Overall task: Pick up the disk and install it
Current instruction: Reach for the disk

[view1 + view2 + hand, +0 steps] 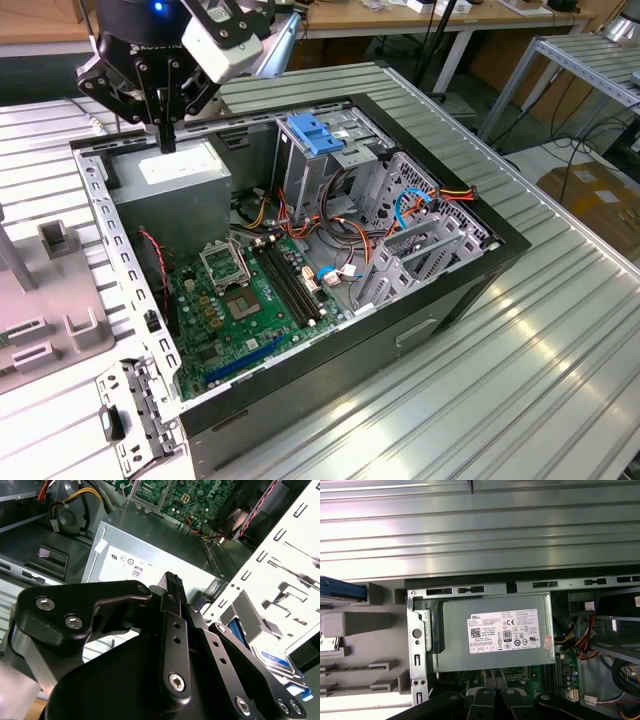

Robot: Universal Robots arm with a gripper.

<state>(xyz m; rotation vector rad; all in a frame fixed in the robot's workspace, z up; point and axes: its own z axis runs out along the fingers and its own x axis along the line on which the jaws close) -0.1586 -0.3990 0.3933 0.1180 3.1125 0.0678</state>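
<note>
Your gripper hangs in the upper left of the exterior view, pointing straight down over the open computer case. Its two black fingers are pressed together and pinch nothing. The tip hovers just above the power supply, a grey metal box with a white label in the case's upper left corner. You cannot tell whether the tip touches it.

In both wrist views the gripper shows as black linkage in front of that power supply.

The disk is outside the case. In the first wrist view you see a strip of its bright blue rail at a pale grey fixture that stands beside the case's perforated metal wall. It is well apart from the gripper. The rest of the disk runs out of the frame.

In the exterior view the case lies on its side on a ribbed metal desk, filling the middle of the frame. A green motherboard sits at lower centre. A pale blue ribbed clip sits on the drive cage at upper centre. Bundled coloured cables run between them. The grey fixture stands on the desk at the left edge of the frame.
</note>
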